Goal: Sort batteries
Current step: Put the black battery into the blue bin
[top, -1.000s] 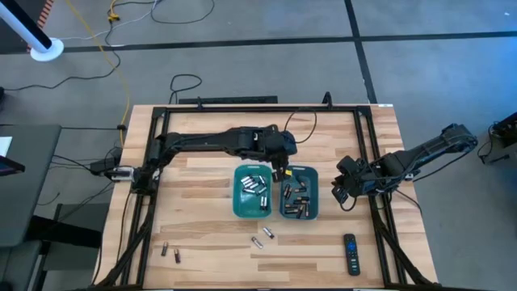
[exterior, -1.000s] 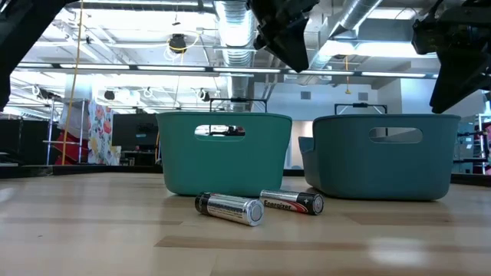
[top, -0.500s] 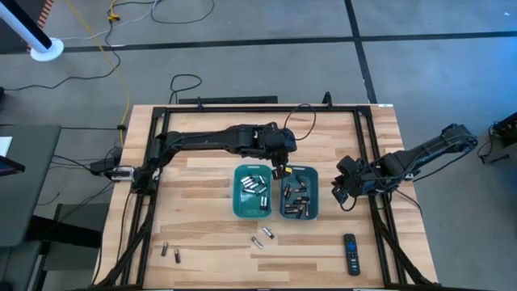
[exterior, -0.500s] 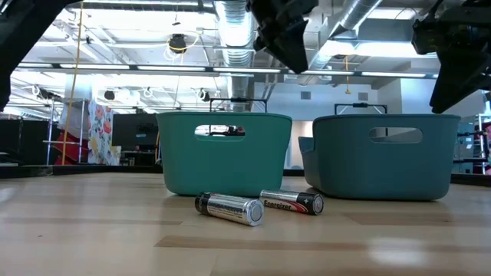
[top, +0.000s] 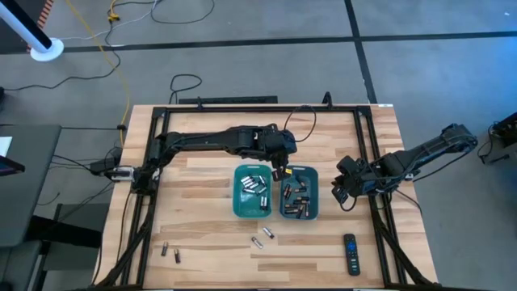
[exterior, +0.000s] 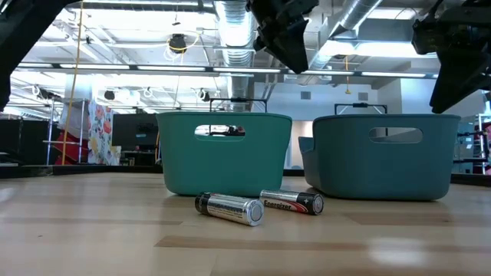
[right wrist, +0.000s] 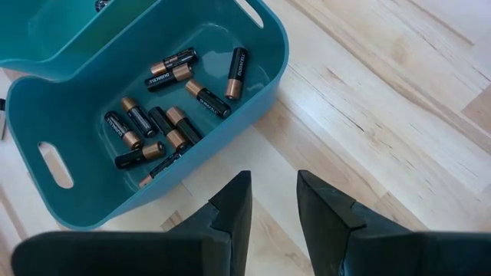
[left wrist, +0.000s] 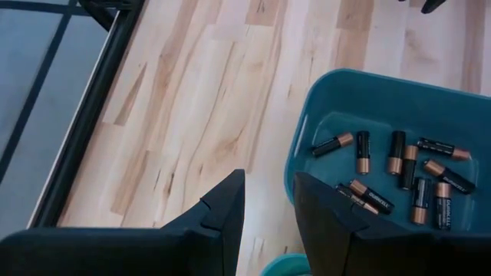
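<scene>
Two teal bins stand side by side mid-table. The left bin holds silvery batteries; the right bin holds dark, copper-ended batteries. Loose batteries lie on the wood: a pair in front of the bins, shown in the low view as one silvery cell and one dark cell, and more near the front left. My left gripper hangs open and empty over the bins' far edge, above the right bin's corner. My right gripper hovers open and empty to the right of the right bin.
A black remote control lies near the front right. A black metal frame runs around the table's far and side edges. Bare wood spreads in front of and to the left of the bins.
</scene>
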Controlling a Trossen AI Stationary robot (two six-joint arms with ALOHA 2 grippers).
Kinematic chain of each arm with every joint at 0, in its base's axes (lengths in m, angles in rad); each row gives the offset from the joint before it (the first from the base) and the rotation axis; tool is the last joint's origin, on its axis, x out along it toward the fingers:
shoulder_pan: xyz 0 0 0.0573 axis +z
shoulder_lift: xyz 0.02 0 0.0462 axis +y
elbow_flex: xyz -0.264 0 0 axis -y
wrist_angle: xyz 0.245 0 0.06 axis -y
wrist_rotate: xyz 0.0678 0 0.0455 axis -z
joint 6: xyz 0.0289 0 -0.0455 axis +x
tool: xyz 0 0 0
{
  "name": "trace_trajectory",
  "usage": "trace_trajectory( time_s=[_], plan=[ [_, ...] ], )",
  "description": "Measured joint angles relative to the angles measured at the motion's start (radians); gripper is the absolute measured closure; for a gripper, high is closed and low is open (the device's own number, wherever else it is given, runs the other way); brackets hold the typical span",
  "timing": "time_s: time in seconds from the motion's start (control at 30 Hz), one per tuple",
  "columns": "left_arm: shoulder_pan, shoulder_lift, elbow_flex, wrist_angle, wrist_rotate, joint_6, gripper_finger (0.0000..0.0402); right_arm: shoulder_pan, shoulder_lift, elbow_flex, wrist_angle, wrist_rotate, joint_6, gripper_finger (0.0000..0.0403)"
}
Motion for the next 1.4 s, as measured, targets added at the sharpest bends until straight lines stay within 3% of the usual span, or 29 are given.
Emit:
trace_trajectory(
  time_s=[1.4],
  plan=[
    [-0.021,0.001,0.0,-0.002,0.0,-0.01,0.0294,0.0,0.0,0.0,0.001,0.0,0.0,0.028]
  ],
)
